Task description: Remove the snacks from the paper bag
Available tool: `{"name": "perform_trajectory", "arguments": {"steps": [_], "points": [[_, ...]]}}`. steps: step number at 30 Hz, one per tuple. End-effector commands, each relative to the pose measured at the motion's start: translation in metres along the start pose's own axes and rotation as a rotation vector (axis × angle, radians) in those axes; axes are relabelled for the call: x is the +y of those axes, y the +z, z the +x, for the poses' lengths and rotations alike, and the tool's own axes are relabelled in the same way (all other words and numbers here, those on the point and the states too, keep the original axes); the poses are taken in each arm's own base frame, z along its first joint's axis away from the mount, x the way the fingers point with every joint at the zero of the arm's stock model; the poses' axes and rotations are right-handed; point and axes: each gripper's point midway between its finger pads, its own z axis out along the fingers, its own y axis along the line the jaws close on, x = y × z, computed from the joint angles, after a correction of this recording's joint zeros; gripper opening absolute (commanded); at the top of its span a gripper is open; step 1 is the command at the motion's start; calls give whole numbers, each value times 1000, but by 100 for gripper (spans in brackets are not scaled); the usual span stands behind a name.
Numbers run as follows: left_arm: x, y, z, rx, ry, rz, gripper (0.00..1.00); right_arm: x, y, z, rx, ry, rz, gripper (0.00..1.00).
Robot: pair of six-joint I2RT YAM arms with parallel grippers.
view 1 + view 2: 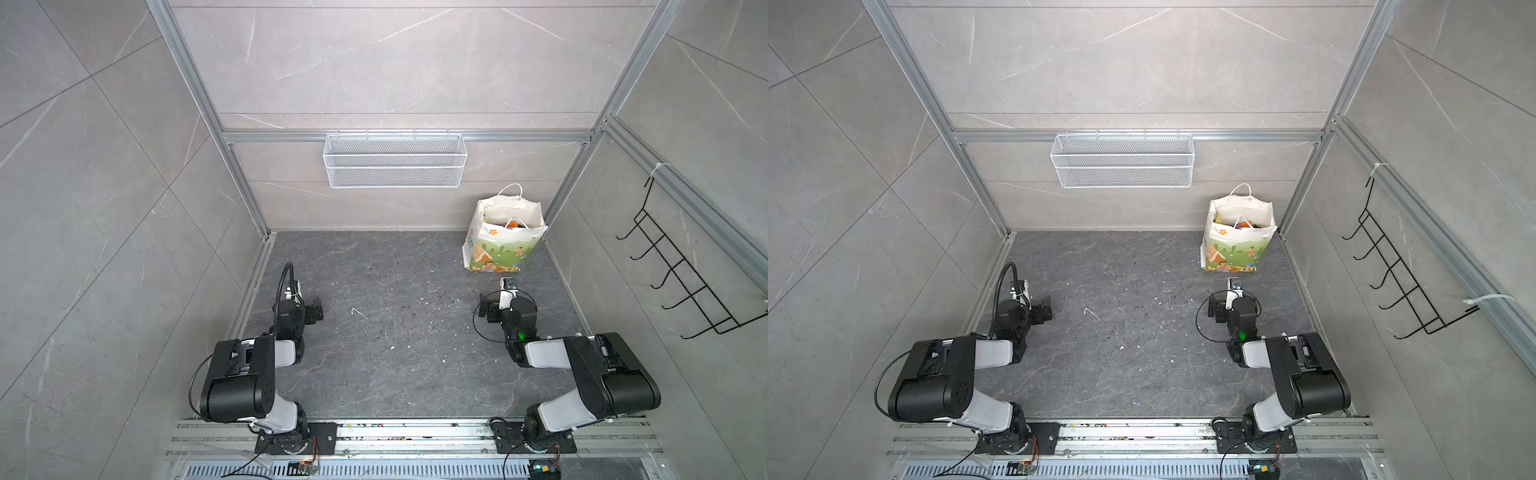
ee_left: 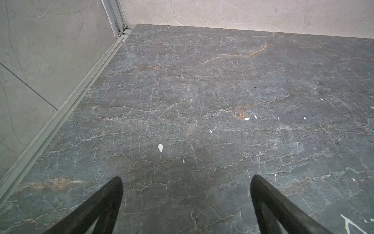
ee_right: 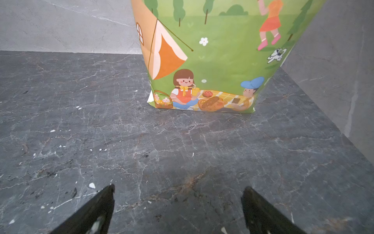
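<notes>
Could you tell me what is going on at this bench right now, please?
Nothing is being handled yet. The left gripper and the right gripper both sit low over the table, open and empty. The paper bag stands upright in the far right corner, with the snacks showing in its open mouth. The right gripper faces the bag across bare table.

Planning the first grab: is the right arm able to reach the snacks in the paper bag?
Probably yes: the paper bag stands open-topped just beyond the open right claw, nothing between; approach over the rim.
</notes>
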Motion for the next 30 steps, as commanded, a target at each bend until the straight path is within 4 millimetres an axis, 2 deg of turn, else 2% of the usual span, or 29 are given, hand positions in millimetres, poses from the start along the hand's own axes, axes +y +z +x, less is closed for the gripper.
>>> {"name": "perform_trajectory", "arguments": {"steps": [1,25,27,30], "points": [[0,-1,-11,-39,-8,-4,100,2,1,-10,-23,-6,-8,99],[0,-1,-11,-36,-16,7,100,2,2,-10,-18,-4,-12,99],[0,-1,-11,-40,-14,4,100,-5,0,-13,-36,1,33,99],[-8,-7,-19,-61,30,14,100,-18,-18,-31,-73,19,132,99]]}}
